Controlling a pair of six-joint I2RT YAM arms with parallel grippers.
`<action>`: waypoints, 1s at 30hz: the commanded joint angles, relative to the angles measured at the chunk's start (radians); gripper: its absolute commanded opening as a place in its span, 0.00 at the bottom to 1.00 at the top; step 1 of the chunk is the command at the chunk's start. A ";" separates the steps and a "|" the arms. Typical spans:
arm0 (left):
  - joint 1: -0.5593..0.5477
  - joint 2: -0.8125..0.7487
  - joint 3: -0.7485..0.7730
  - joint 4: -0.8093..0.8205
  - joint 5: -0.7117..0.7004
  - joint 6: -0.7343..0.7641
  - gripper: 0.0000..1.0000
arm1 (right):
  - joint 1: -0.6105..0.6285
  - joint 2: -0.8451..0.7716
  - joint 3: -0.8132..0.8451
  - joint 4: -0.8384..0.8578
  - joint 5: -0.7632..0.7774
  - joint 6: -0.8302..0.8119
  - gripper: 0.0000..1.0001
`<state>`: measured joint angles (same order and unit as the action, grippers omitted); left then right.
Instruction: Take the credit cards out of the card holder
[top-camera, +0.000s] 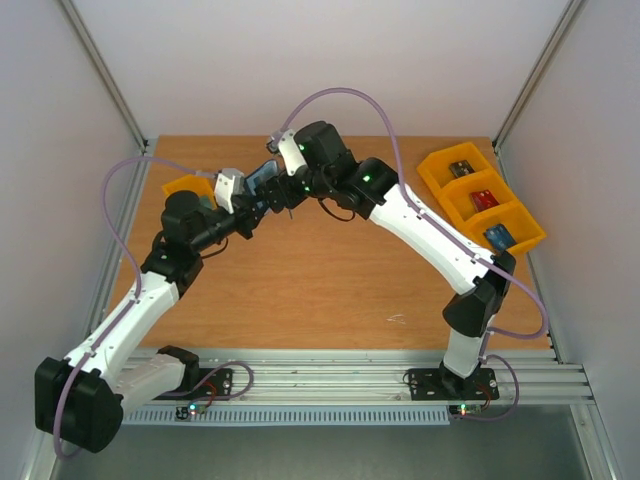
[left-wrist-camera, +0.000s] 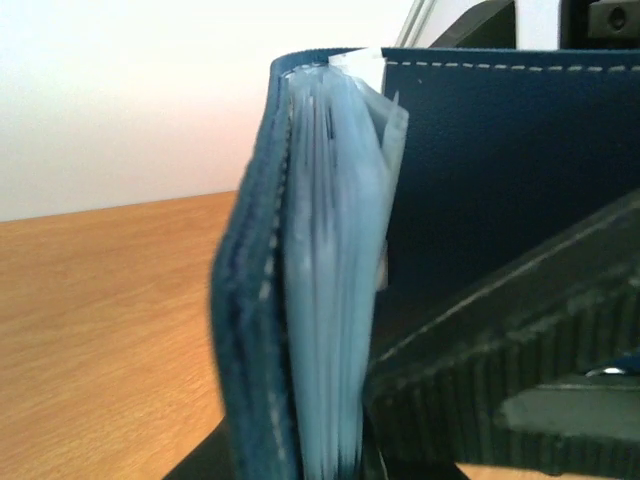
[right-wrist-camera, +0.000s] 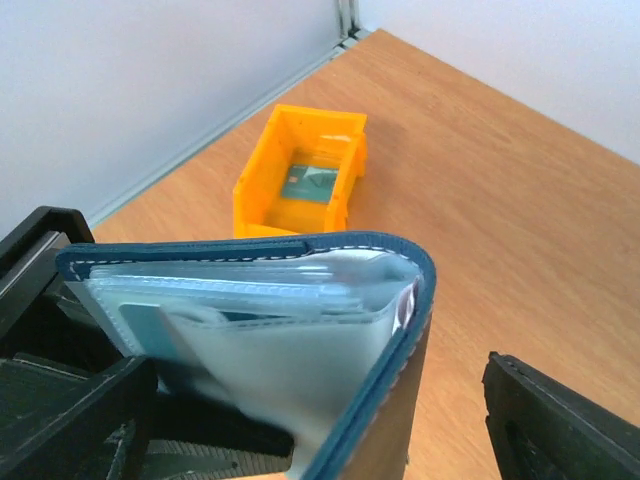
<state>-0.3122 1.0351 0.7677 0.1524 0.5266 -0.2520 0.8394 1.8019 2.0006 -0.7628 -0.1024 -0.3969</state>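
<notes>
The dark navy card holder (top-camera: 262, 177) hangs in the air over the back middle of the table, where both arms meet. My left gripper (top-camera: 252, 203) is shut on it. In the left wrist view its ribbed black finger (left-wrist-camera: 500, 380) presses the cover and pale sleeves of the card holder (left-wrist-camera: 330, 300). My right gripper (right-wrist-camera: 320, 430) stands open, with the card holder (right-wrist-camera: 300, 340) spread between its fingers and its right finger (right-wrist-camera: 560, 420) well clear. Something dark shows inside one translucent sleeve. Credit cards lie in the yellow bins, including one greenish card (right-wrist-camera: 305, 185).
A small yellow bin (top-camera: 188, 187) sits at the back left, just behind the left arm. A yellow bin with three compartments (top-camera: 480, 195) stands at the back right, a card in each. Grey walls enclose the table on three sides.
</notes>
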 joint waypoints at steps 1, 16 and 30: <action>-0.011 -0.016 0.004 0.080 0.029 0.010 0.00 | 0.001 0.032 0.036 0.032 0.099 0.018 0.86; -0.012 -0.019 -0.007 0.116 0.082 -0.030 0.00 | 0.000 0.059 0.050 0.032 0.155 -0.013 0.36; -0.009 -0.026 -0.014 0.123 0.107 -0.072 0.32 | -0.063 0.002 -0.004 0.029 0.045 -0.011 0.01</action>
<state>-0.3119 1.0355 0.7586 0.1711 0.5518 -0.3088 0.8234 1.8336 2.0220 -0.7601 0.0055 -0.4038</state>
